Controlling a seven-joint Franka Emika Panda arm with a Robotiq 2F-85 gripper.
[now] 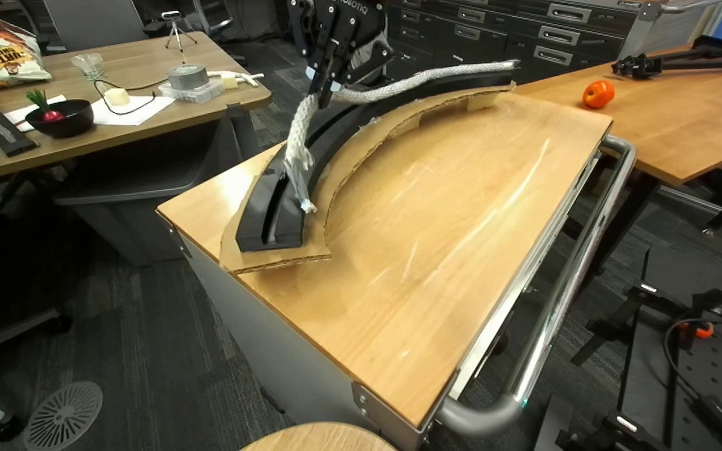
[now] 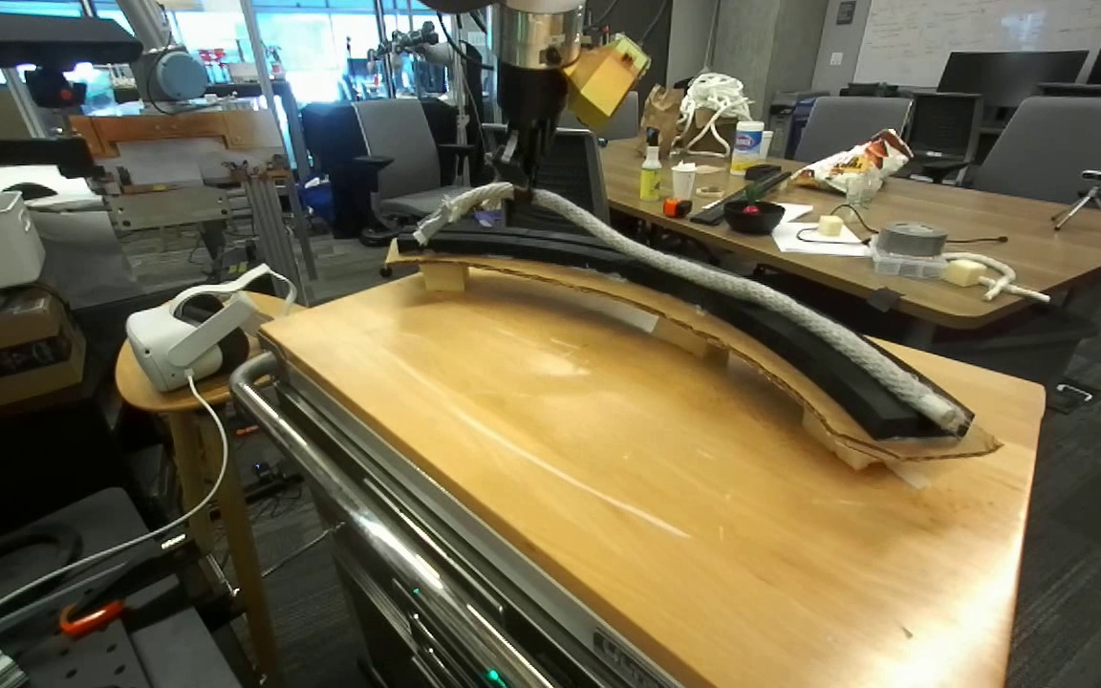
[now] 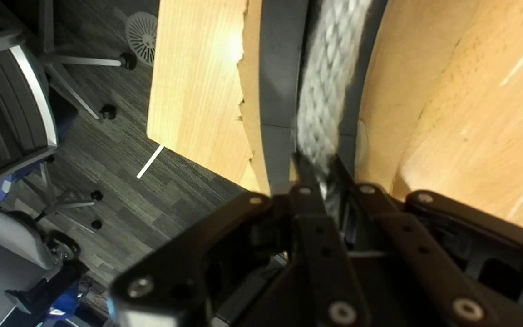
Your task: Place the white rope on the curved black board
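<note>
White rope was gripped near its frayed end by the tool, jaws clamped on it; in an exterior view that end drooped over the near end of the curved black board, contact unclear. Cardboard underlay the board on a tan, pale-scratched wooden surface. Black drawers stood behind, dark carpet below. Read: "ROBOTIQ" on the tool; "CHIPS" on a snack bag, upper word partly legible.

In an exterior view: gripped section was raised off the board, opposite end lay on it. White headset sat on a round stool; grey chairs stood beside a brown surface. Box lettering looked like "MAN"; canister label and whiteboard writing were too small or faint to read.

Wrist view: fingers were closed about the rope, which ran along the board. A round grille lay on the carpet.
</note>
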